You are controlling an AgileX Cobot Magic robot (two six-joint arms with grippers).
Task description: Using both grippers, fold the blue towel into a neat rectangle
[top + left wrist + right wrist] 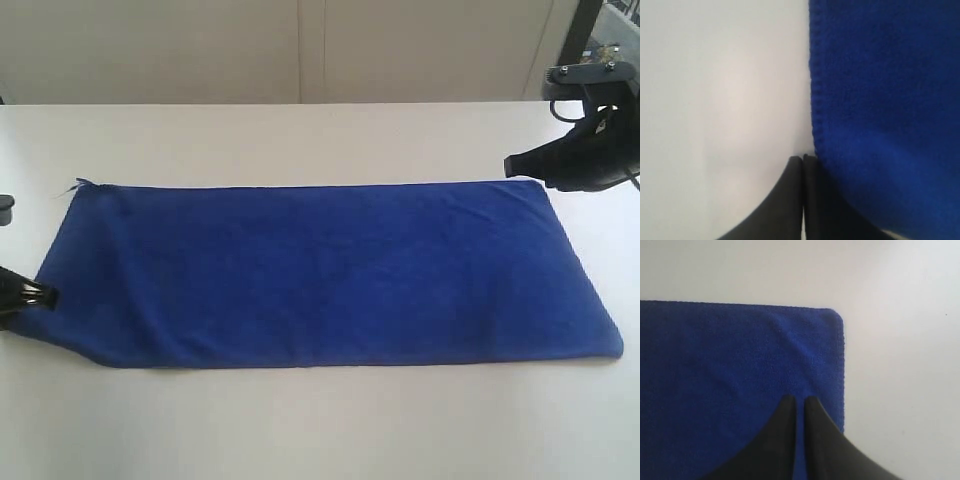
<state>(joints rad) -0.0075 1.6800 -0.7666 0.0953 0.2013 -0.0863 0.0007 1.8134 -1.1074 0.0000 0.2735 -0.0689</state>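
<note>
White table (300, 430) bearing the blue towel (330, 275) spread flat, with the left gripper (45, 296) pressed together at the towel's left edge and the right gripper (510, 165) nearly closed, empty, at its far right corner.

Left gripper (38, 296) low at the left edge of the exterior frame, tip pointing right, fingers pressed together, right gripper (512, 165) at upper right, tip pointing left, fingers nearly together with a thin slit between, black right arm (598, 150) behind it

Royal-blue rectangular cloth towel (330, 270): soft, fuzzy, matt pile, stitched hem. White flat tabletop (300, 430): smooth, slight sheen.
</note>
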